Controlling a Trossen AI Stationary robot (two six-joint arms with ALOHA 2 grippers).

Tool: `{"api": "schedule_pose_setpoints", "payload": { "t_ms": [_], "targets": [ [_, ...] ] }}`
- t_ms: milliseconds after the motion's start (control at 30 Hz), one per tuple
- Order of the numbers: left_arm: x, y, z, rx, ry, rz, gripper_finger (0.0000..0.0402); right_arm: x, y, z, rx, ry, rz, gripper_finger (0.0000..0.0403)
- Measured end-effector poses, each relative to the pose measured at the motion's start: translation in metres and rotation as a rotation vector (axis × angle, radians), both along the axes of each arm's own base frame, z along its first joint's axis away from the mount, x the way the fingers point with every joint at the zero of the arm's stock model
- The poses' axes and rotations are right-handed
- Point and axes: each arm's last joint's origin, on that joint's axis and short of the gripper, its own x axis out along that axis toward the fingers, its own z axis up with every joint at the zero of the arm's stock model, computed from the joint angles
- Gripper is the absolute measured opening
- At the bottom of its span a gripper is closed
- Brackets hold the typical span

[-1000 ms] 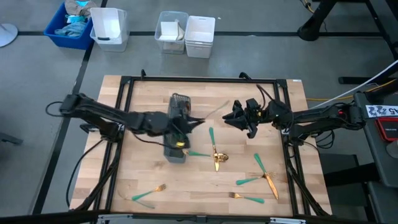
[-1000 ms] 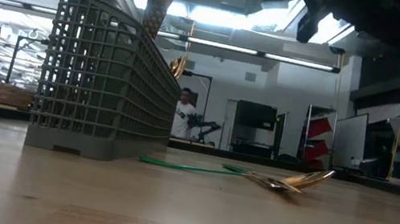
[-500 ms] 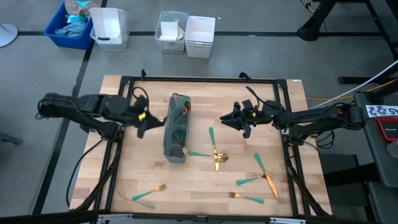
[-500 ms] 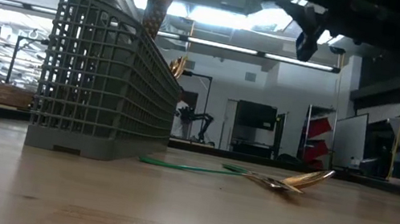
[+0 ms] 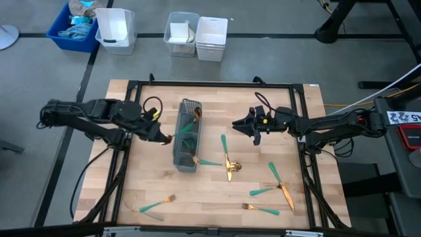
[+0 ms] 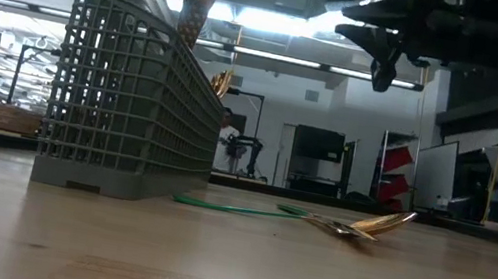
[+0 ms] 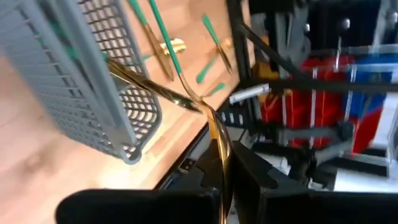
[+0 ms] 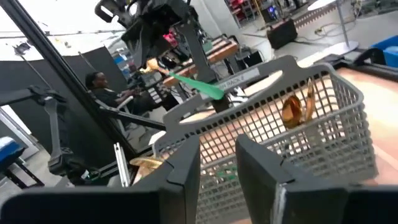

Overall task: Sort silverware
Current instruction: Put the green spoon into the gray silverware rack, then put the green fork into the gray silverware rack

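The grey mesh caddy (image 5: 185,135) stands left of the table's middle with a few pieces of silverware in it, one gold head (image 8: 292,112) showing through the mesh. My left gripper (image 5: 162,137) hovers just left of the caddy, shut on one piece of silverware (image 8: 186,79). My right gripper (image 5: 245,125) hangs open and empty in the air right of the caddy, pointing at it. Several teal-handled pieces (image 5: 227,158) lie flat on the wood right of and in front of the caddy. My left gripper pinches the piece's gold head end (image 7: 219,163) between its two fingers. It comes from the table's left, slanting down, with the fingers lying along the piece. The teal handle (image 7: 166,46) sticks out past the fingertips toward the caddy, clear of the table.
Loose pieces lie at the table's near left (image 5: 154,205), near right (image 5: 260,209) and right (image 5: 279,184). A black frame (image 5: 210,84) runs round the tabletop. White bins (image 5: 197,33) and a blue one (image 5: 74,26) stand on the floor beyond the far edge.
My left gripper has drawn back from above the caddy toward the table's left edge and has rolled about its own line. My right gripper has sunk a little and tipped nearer to level.
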Motion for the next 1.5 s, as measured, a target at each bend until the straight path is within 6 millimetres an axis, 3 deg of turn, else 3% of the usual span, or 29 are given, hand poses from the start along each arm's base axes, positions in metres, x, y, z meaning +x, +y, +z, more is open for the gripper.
{"api": "schedule_pose_setpoints", "payload": {
  "t_ms": [267,833,1100,1500],
  "targets": [
    [0.017,0.02,-0.013,-0.082,0.111,0.149,0.001,0.0,0.0,-0.008,0.011,0.086,0.0,0.0102],
    [0.065,0.06,-0.056,-0.197,0.334,0.252,0.0029,-0.002,0.0,-0.018,0.018,0.185,0.0,0.0101],
    [0.069,0.067,-0.062,-0.102,0.332,0.202,0.0031,-0.002,0.0,-0.022,-0.022,0.228,0.005,0.0101],
    [0.067,0.065,-0.059,-0.102,0.308,0.14,0.0031,-0.003,0.001,-0.023,-0.021,0.232,0.013,0.0101]
  ]
}}
